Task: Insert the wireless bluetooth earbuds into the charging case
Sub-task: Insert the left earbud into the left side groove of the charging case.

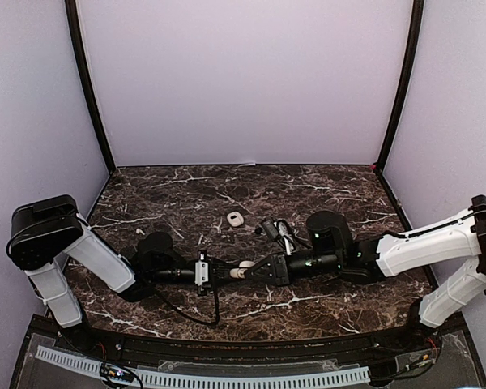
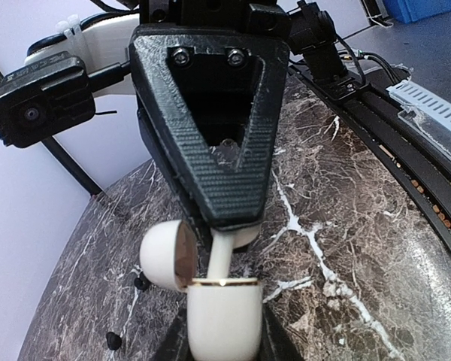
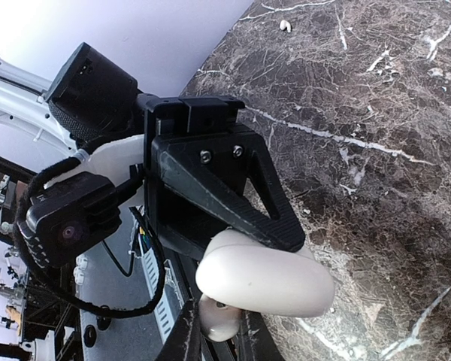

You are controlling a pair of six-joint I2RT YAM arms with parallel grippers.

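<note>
Two arms reach in low over the dark marble desk (image 1: 324, 190) and meet near its middle. On the left side, one tiny white bud (image 1: 138, 231) lies loose on the stone, well apart from the rest. The left pincer (image 1: 229, 273) is pressed onto the white charging case (image 2: 224, 320), whose lid (image 2: 161, 256) is swung open to one side. Right at the case's gold-rimmed mouth we see the white earbud (image 2: 220, 256), its stem pointing down into the opening; how deep it sits we cannot tell. The right pincer (image 2: 227, 226) pinches that earbud by its upper end. Behind the meeting point a second white case (image 1: 236, 219) rests on the desk, and in the left wrist view two small black buds (image 2: 140, 283) lie on the stone beyond the open lid.
</note>
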